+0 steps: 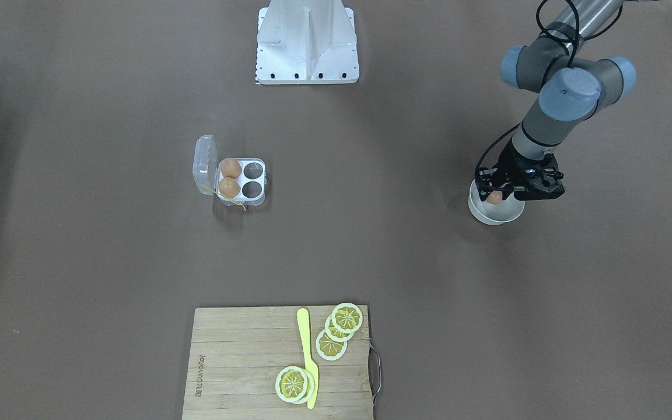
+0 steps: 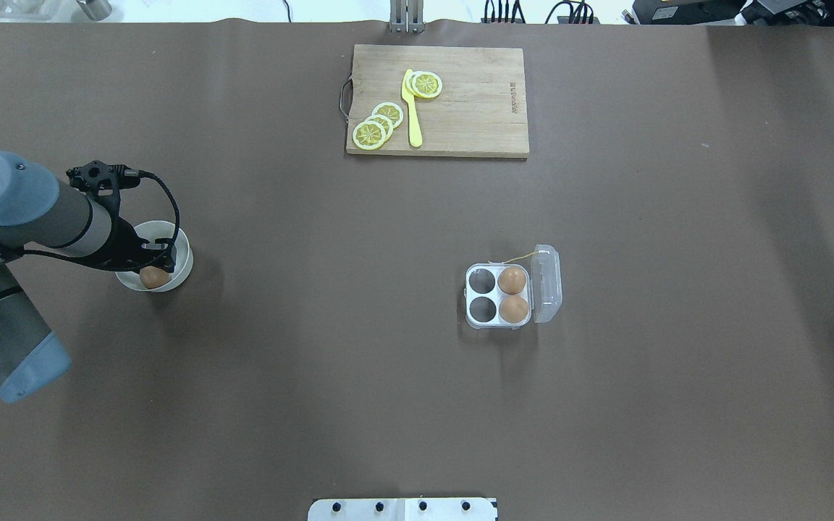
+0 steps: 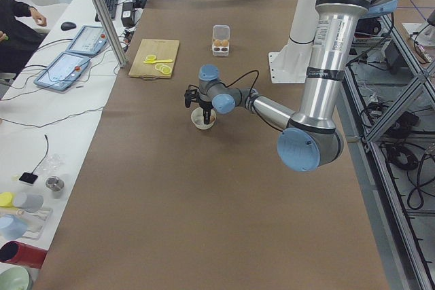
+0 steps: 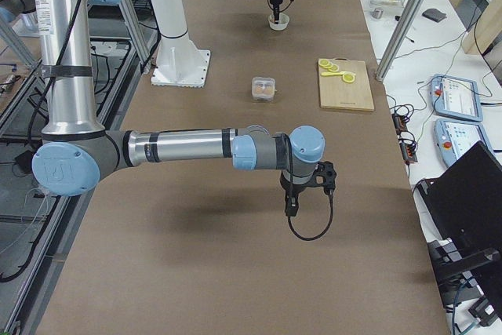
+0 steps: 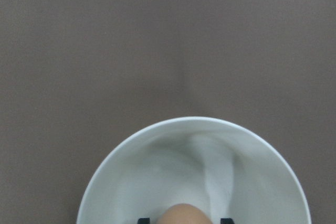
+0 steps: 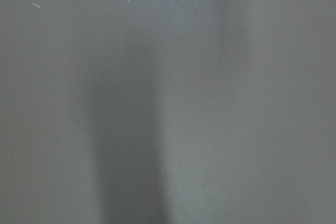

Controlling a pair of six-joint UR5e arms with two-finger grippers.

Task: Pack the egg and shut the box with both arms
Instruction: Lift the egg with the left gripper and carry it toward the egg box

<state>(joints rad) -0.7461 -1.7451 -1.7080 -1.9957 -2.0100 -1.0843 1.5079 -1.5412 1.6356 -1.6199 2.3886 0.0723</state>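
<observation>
The clear box (image 2: 500, 295) lies open mid-table with its lid (image 2: 547, 284) folded out. Two orange-brown eggs (image 2: 512, 279) (image 2: 514, 309) fill the two cells beside the lid, and the other two cells are empty. A third egg (image 2: 154, 276) is in the white bowl (image 2: 178, 250). My left gripper (image 2: 153, 271) reaches down into the bowl, and its black fingertips (image 5: 143, 220) sit close on either side of that egg (image 5: 182, 214), shut on it. My right gripper (image 4: 292, 208) hangs over bare table, and I cannot tell its state.
A wooden cutting board (image 2: 460, 101) with lemon slices (image 2: 381, 123) and a yellow knife (image 2: 413, 108) lies at the far edge. The white base plate (image 1: 307, 44) stands at the robot's side. The right wrist view shows only brown table.
</observation>
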